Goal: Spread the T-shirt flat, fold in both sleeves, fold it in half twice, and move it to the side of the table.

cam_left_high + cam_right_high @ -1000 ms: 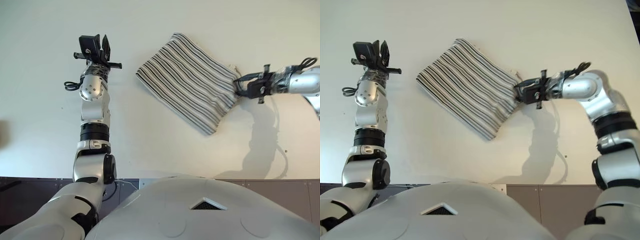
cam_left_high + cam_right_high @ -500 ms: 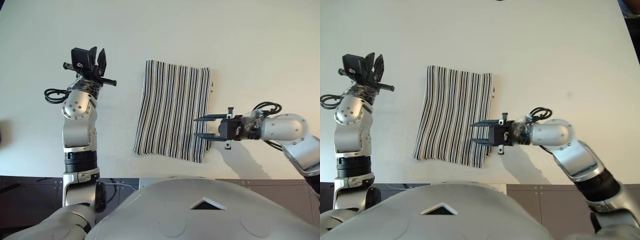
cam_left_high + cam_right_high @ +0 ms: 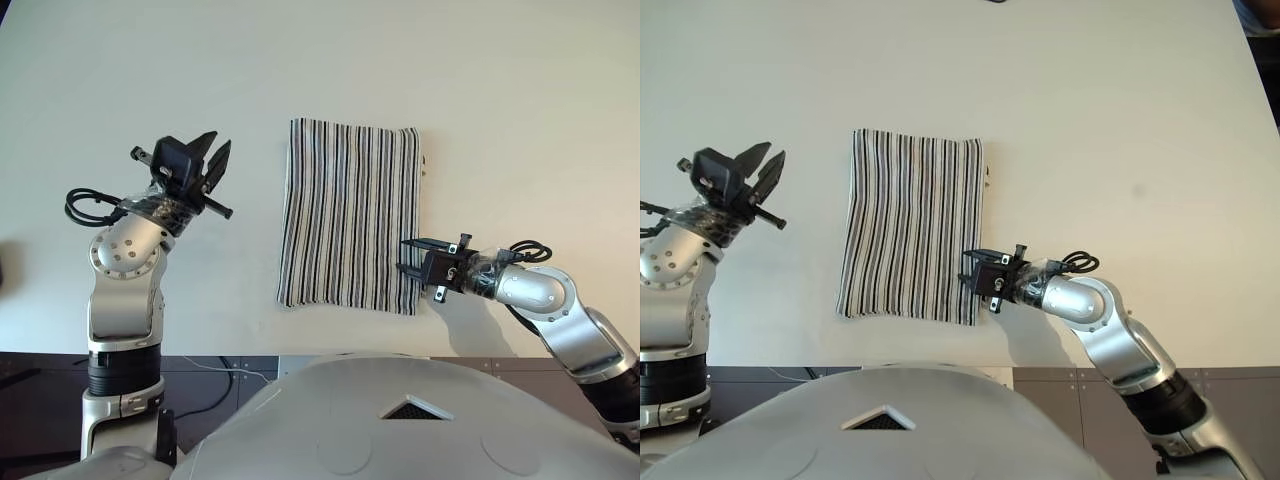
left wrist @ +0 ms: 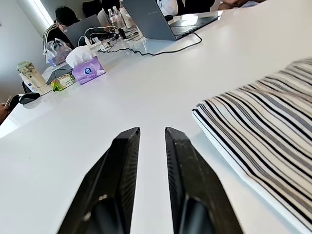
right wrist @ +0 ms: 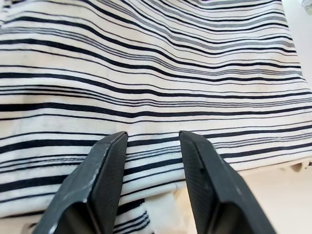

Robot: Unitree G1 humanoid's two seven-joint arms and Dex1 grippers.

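While the striped T-shirt [image 3: 350, 215] lies folded into a flat rectangle near the middle of the white surface [image 3: 520, 90], an arm is held on each side of it. The shirt's long sides run away from the robot and its dark and pale stripes run the same way; its near edge lies close to the front edge of the surface, and its layers sit squarely one on another. The right claw [image 3: 403, 255] is low at the shirt's right edge, close to the near right corner, pointing in toward the cloth. Its fingers [image 5: 107, 180] stand apart with nothing clamped between them; in the right wrist view striped cloth shows in the gap and the stacked edges of the fold sit just beneath the tips. Whether the tips touch the cloth cannot be told. The left claw [image 3: 221, 139] is raised above the surface to the left of the shirt and clear of it, tilted toward the shirt's far left corner. Its two dark fingers are a little apart, with bare surface showing through the narrow gap, and it grips nothing; the left wrist view shows the shirt's thick folded edge lying off to one side of that gap. Farther off in that view, at the far end of the surface, are an open laptop [image 4: 151, 19], a purple tissue box [image 4: 88, 72] and a dark cable [image 4: 146, 53] trailing between them.
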